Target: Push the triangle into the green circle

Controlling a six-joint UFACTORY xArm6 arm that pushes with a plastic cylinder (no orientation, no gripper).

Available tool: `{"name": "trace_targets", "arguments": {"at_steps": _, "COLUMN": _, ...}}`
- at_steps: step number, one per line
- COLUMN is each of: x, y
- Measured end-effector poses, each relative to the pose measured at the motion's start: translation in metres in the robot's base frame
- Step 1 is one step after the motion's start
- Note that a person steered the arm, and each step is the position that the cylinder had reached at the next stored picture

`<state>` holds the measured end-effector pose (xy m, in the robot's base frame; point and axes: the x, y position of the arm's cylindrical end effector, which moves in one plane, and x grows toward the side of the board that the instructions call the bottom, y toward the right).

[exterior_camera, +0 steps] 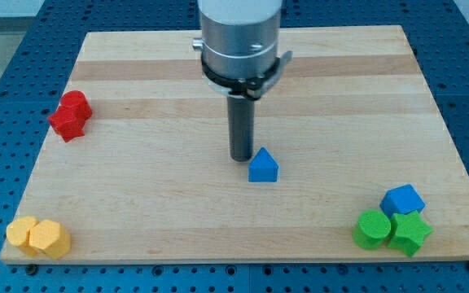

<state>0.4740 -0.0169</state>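
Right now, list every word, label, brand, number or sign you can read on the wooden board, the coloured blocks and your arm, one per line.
None: no readable text anywhere in the camera view.
Pale wooden board: bare wood grain only.
Small blue triangle block, beside my tip: plain.
Green circle block and the other red, yellow, blue and green blocks: plain.
Grey metal arm housing: no marking visible.

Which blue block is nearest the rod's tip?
The blue triangle, just right of my tip. The other blue block sits far off beside the green ones at lower right.

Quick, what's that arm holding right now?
Nothing: no pincer, only a rod. My tip sits just left of the blue triangle, at its upper side.
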Motion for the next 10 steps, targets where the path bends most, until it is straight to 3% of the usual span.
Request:
{"name": "trace_targets", "arguments": {"at_steps": 1, "x": 0.009, "y": -0.015}}
{"name": "trace_targets", "arguments": {"at_steps": 2, "x": 0.046, "y": 0.027}}
{"name": "trace_targets", "arguments": {"at_steps": 3, "x": 0.082, "y": 0.105}}
{"name": "trace_targets", "arguments": {"at_steps": 4, "x": 0.081, "y": 0.102}}
{"name": "trace_targets", "arguments": {"at_steps": 5, "x": 0.062, "y": 0.059}}
{"name": "trace_targets", "arguments": {"at_steps": 6, "x": 0.038, "y": 0.033}}
{"name": "trace_targets", "arguments": {"at_steps": 7, "x": -0.003, "y": 0.048}}
{"name": "trace_targets", "arguments": {"at_steps": 8, "x": -0.003, "y": 0.073}}
{"name": "trace_targets", "arguments": {"at_steps": 10, "x": 0.010, "y": 0.064}}
